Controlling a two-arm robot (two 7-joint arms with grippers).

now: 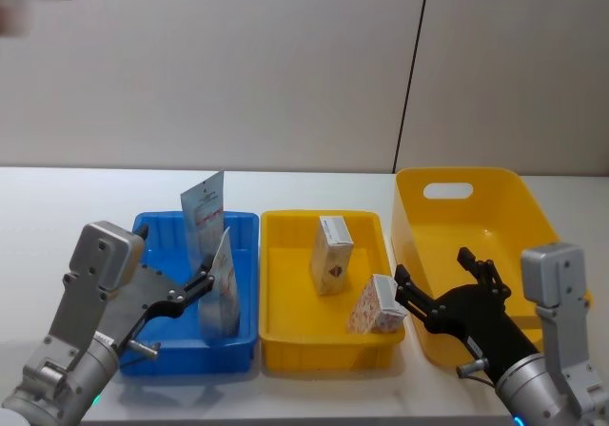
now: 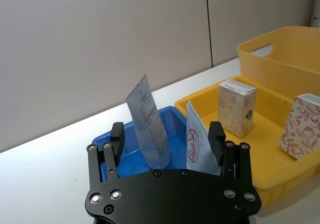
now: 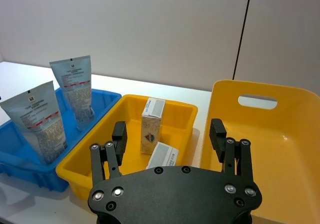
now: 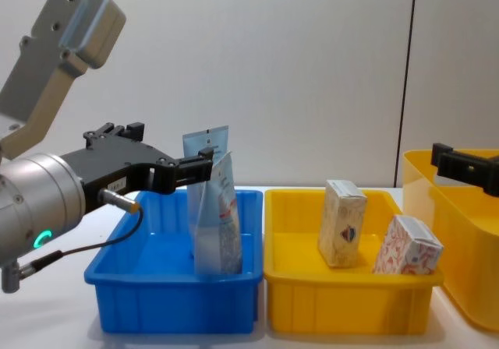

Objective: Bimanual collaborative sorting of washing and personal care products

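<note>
Here, reading from left to right, the left gripper (image 2: 166,136) hangs over the near left corner of the blue tray (image 4: 171,302), its jaws spread and grasping nothing. One jaw tip lies close beside the near tube (image 1: 224,288); whether it touches cannot be told. This pale-blue tube stands on its cap in the tray, leaning slightly, with the far tube (image 1: 203,207) upright just behind it, so both squeeze tubes are already grouped in one compartment. Next comes the yellow tray (image 1: 324,350), set against the blue one on the desk (image 1: 57,217). It holds the cream carton (image 1: 331,255), upright near its middle, and the white patterned carton (image 1: 376,304), tilted against the tray's near right corner. At the far right stands the yellow basket (image 1: 457,219), whose visible interior is bare. The right gripper (image 3: 168,134) hovers at its near left edge with the jaws released and nothing between them, close to the patterned carton but apart from it. You may judge the sorting essentially done: tubes in blue, cartons in yellow, every product you can see already in a tray. What is left, at most, is to straighten the leaning carton and draw both arms clear.
</note>
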